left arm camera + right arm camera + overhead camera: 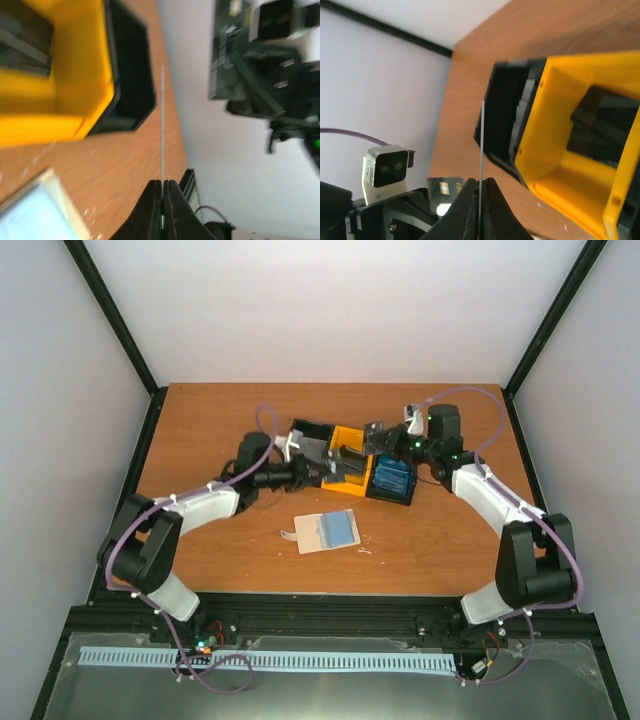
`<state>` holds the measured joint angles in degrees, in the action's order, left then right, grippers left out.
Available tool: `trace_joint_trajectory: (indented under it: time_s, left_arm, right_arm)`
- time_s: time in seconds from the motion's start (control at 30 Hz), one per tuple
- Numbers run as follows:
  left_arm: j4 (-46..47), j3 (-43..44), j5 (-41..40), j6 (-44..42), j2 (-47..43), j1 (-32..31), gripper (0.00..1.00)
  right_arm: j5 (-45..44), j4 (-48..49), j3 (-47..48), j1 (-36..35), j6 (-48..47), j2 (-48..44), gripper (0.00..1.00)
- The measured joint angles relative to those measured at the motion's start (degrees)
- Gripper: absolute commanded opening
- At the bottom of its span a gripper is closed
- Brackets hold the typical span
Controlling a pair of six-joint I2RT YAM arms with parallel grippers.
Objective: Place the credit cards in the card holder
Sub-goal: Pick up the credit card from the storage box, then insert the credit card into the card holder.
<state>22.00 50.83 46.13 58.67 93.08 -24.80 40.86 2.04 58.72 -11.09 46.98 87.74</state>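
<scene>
Both grippers hover over the black-and-yellow tray (352, 438), each shut on a thin credit card. In the left wrist view my left gripper (162, 182) pinches a card (162, 125) seen edge-on. The right gripper (480, 181) likewise clamps a card (482, 140) edge-on. From above, the left gripper (335, 466) and right gripper (385, 441) nearly face each other. The cream card holder (310, 534) lies flat on the table nearer the arms, with a light blue card (339, 528) on it. The holder (65, 210) also shows at the lower left of the left wrist view.
The tray has a black end compartment (507, 115) and a yellow middle one (580, 145). Something blue (393, 478) lies in its right end. A black frame rail (300, 600) borders the wooden table (200, 430) at the near edge, and white walls enclose the other sides.
</scene>
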Motion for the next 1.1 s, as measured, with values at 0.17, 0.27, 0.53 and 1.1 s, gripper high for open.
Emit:
trace_joint_trajectory:
  time_s: [0.17, 0.27, 0.53, 1.1]
  left_arm:
    - [-5.2, -10.3, -8.9, -0.9, -5.9, -7.4, 0.01]
    - [-7.0, -15.3, -15.1, 0.2, -8.7, -11.2, 0.01]
    - [-3.7, -25.2, -25.8, 6.4, -12.6, -16.8, 0.01]
    - [5.0, -28.0, -27.3, 10.0, -6.5, -16.8, 0.01]
  right_arm:
    - [-9.3, -11.1, -2.6, -8.0, -8.5, -7.3, 0.03]
    - [-15.3, -15.5, -5.3, -13.8, -11.8, -10.7, 0.03]
    - [-25.9, -21.0, -17.1, -24.1, -14.4, -12.9, 0.03]
    - [-26.9, -17.8, -18.6, -25.1, -15.9, -5.1, 0.03]
